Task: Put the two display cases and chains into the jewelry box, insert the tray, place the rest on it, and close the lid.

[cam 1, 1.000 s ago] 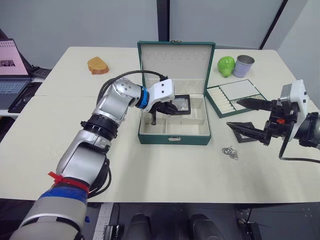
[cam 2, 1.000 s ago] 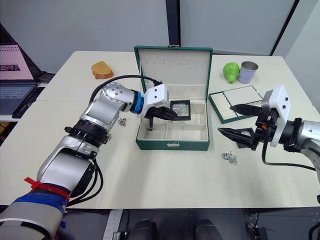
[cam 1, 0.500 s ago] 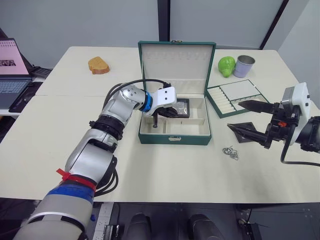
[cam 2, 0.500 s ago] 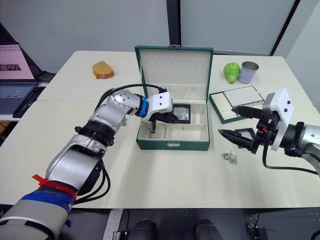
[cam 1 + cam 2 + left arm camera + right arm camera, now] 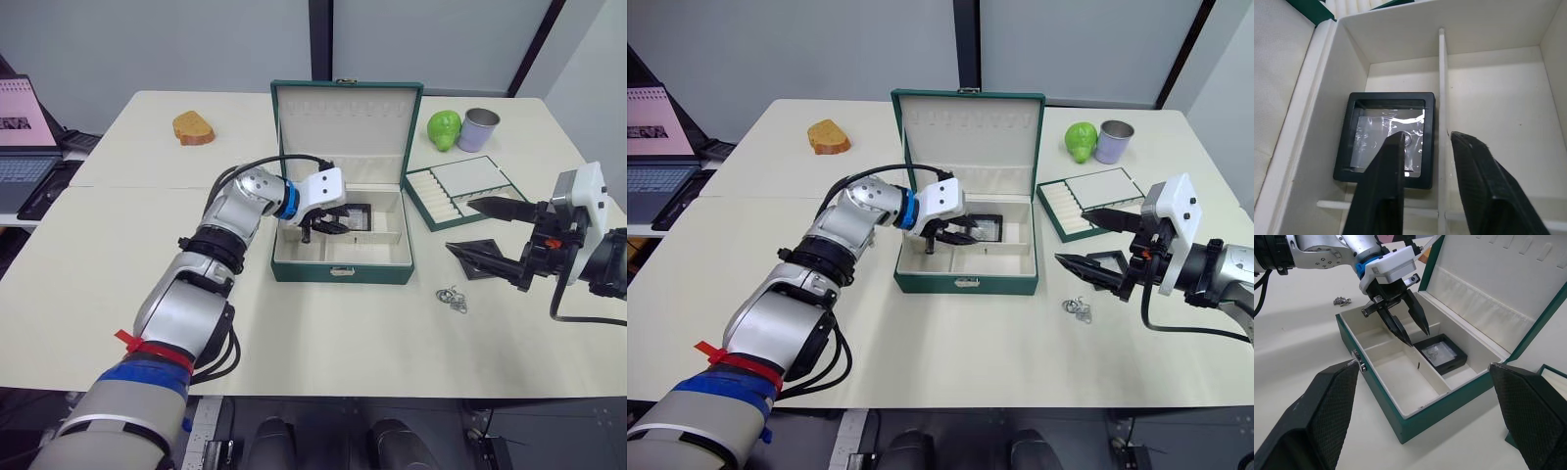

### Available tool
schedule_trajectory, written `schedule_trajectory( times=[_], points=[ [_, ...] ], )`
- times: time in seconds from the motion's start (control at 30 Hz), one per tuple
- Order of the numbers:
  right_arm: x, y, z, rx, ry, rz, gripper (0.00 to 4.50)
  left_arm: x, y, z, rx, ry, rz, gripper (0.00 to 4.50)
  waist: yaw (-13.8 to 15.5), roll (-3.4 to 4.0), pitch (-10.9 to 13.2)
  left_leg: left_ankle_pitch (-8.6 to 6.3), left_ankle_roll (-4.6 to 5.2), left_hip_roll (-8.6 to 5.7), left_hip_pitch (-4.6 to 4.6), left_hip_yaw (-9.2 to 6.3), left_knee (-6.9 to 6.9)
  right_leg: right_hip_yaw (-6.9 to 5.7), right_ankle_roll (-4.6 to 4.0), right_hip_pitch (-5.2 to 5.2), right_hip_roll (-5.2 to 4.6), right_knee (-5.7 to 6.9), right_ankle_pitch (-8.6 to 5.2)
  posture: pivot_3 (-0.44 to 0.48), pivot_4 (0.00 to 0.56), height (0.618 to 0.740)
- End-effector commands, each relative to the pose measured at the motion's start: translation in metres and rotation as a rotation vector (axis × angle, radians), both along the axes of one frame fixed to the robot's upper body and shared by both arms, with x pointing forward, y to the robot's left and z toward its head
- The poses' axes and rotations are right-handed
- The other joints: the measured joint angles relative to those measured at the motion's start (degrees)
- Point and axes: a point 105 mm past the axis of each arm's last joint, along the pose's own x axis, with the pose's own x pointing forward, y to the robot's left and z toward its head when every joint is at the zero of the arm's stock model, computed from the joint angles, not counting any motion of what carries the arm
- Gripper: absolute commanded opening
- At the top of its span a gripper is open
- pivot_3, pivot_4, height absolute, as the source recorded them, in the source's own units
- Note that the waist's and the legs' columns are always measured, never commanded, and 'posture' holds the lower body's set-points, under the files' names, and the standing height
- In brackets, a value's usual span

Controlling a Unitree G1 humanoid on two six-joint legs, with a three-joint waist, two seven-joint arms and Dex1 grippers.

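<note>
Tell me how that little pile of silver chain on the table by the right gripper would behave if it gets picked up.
The silver chain looks like thin linked metal, so probably very light. It lies loosely tangled, so a pinch may lift some and leave the rest hanging. Lying flat on the smooth table, it would likely slide if nudged, making it hard for the right gripper to get under.

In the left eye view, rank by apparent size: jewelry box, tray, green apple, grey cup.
1. jewelry box, lid up
2. tray
3. green apple and grey cup: look about alike, so no ranking. Both stand farther from the camera than the box.
</note>
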Motion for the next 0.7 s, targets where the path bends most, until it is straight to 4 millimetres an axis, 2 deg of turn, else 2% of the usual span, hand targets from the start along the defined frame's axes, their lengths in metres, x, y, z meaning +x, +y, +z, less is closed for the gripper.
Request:
schedule_trajectory(
  times=[0.03, 0.2, 0.33, 0.4, 0.5, 0.57, 0.7],
  points=[
    [-0.005, -0.001, 0.014, -0.010, -0.052, 0.017, 4.50, -0.008, -0.008, 0.036, -0.109, -0.016, -0.067, 2.91, 0.0, 0.00, 0.0, 0.00, 0.00, 0.00, 0.00, 0.00, 0.00, -0.01, 0.00, 0.00, 0.00, 0.00, 0.00, 0.000, 0.150, 0.740],
    [-0.005, -0.011, 0.012, -0.014, -0.024, 0.024, 4.50, -0.036, 0.006, 0.063, -0.246, 0.061, -0.160, 4.42, -0.2, 0.03, 0.0, 0.00, 0.00, 0.01, -0.12, -0.04, 0.04, -0.04, 0.00, -0.09, 0.00, 0.02, 0.00, 0.000, 0.150, 0.740],
    [-0.001, -0.029, 0.005, 0.025, 0.003, -0.023, 4.50, -0.067, 0.031, 0.086, -0.381, 0.125, -0.150, 4.47, -0.6, 0.04, 0.0, 0.01, 0.00, 0.06, -0.11, -0.09, 0.06, -0.07, 0.00, -0.08, 0.02, 0.06, 0.00, 0.000, 0.150, 0.740],
    [0.000, -0.039, -0.002, 0.034, 0.022, -0.056, 4.50, -0.081, 0.049, 0.090, -0.422, 0.147, -0.095, 4.47, -0.8, 0.04, 0.0, 0.01, 0.01, 0.07, -0.11, -0.13, 0.06, -0.07, 0.00, -0.06, 0.02, 0.06, 0.00, 0.000, 0.150, 0.740],
    [0.001, -0.052, -0.008, 0.054, 0.042, -0.098, 4.50, -0.095, 0.074, 0.088, -0.447, 0.164, 0.017, 4.47, -0.7, 0.05, 0.0, 0.01, 0.01, 0.07, -0.12, -0.22, 0.30, -0.15, 0.00, -0.02, 0.01, 0.08, 0.00, 0.000, 0.150, 0.740],
    [0.002, -0.061, -0.013, 0.060, 0.063, -0.124, 4.50, -0.104, 0.099, 0.085, -0.481, 0.191, 0.122, 4.47, -0.7, 0.06, 0.0, 0.00, 0.01, 0.10, -0.15, -0.34, 0.69, -0.18, 0.00, 0.07, 0.03, 0.13, 0.00, 0.000, 0.150, 0.740],
    [0.005, -0.080, -0.022, 0.059, 0.090, -0.173, 4.50, -0.118, 0.152, 0.073, -0.473, 0.197, 0.356, 4.47, -0.7, 0.05, 0.0, 0.00, 0.01, 0.08, -0.12, -0.45, 0.66, -0.23, 0.00, 0.13, 0.03, 0.15, 0.00, 0.000, 0.150, 0.740]
  ],
)
